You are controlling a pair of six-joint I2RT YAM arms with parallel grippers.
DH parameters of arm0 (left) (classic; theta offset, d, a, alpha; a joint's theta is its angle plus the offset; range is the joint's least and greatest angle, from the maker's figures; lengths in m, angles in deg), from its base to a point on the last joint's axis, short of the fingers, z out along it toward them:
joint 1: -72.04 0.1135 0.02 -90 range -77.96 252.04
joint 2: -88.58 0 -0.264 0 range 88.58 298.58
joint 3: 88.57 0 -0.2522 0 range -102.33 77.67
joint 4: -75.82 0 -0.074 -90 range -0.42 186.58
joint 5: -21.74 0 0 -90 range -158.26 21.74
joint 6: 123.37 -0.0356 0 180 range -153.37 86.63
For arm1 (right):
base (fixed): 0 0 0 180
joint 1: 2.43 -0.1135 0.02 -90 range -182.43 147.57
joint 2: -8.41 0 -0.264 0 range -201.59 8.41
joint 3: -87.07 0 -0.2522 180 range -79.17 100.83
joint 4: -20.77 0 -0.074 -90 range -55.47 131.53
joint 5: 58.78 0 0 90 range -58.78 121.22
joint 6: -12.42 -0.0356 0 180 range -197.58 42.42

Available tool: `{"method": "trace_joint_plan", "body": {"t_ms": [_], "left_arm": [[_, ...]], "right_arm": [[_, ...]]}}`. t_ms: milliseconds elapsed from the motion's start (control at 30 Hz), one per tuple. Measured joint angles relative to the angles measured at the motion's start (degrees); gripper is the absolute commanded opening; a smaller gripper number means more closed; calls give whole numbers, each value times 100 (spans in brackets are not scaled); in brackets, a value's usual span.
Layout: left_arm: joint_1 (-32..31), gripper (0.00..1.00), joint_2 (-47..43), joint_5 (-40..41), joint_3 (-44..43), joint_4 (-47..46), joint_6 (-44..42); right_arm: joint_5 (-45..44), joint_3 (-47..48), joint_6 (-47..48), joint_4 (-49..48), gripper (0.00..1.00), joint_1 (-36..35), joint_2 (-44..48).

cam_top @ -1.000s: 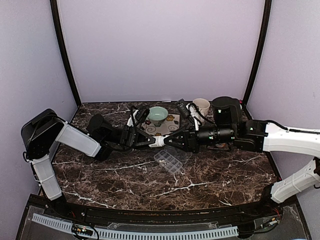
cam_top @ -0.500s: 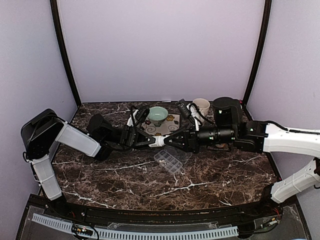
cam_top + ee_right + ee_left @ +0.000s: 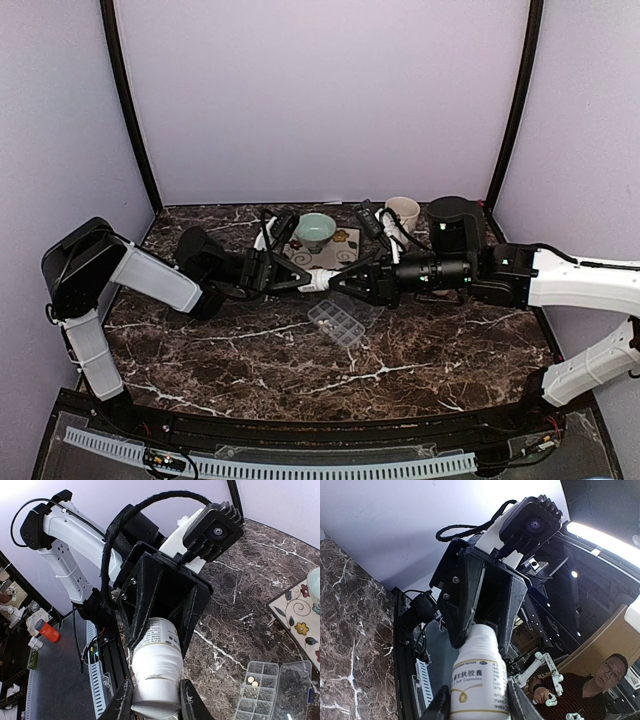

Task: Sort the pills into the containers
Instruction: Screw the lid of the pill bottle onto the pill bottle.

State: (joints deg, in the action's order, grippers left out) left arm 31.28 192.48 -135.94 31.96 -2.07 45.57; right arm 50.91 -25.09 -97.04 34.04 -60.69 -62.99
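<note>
Dark, white-veined marble desk (image 3: 430, 350) enclosed by lilac walls, seen from above and from both wrists. Two arms reaching inward from either side, meeting nose to nose over mid-desk.

Left hand (image 3: 298, 278) clenched on labelled body of small white bottle (image 3: 318, 280). In left wrist view, own fingers (image 3: 440, 707) flanking label, printed characters facing lens.

Right hand (image 3: 340, 282) clamped tight on opposite, capped end of same bottle. In right wrist view, own fingers (image 3: 191, 700) pressed to either side of wide white cap. Bottle lying roughly horizontal between both hands, clear of desk.

Pill box (image 3: 340, 323) of clear plastic resting on desk just nearward of meeting point, below bottle, touched by neither hand. Hinged lid (image 3: 296, 682) thrown open and lying flat alongside. Compartments (image 3: 260, 695) in two rows, visible in right wrist view.

Two pills (image 3: 252, 681), small pale discs, side by side in one compartment of row away from lid. Contents of remaining compartments not discernible.

Behind hands: teal bowl (image 3: 316, 230) standing on floral mat (image 3: 345, 240), cream cup (image 3: 404, 211) to right of it near back wall. Person (image 3: 607, 675) in dark shirt beyond desk edge in left wrist view.
</note>
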Motion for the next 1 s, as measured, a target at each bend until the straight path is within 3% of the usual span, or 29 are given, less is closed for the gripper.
{"method": "trace_joint_plan", "body": {"t_ms": [1000], "left_arm": [[0,0,0,0,0,-7,39]], "right_arm": [[-28,70,7,50,0,0,-28]]}}
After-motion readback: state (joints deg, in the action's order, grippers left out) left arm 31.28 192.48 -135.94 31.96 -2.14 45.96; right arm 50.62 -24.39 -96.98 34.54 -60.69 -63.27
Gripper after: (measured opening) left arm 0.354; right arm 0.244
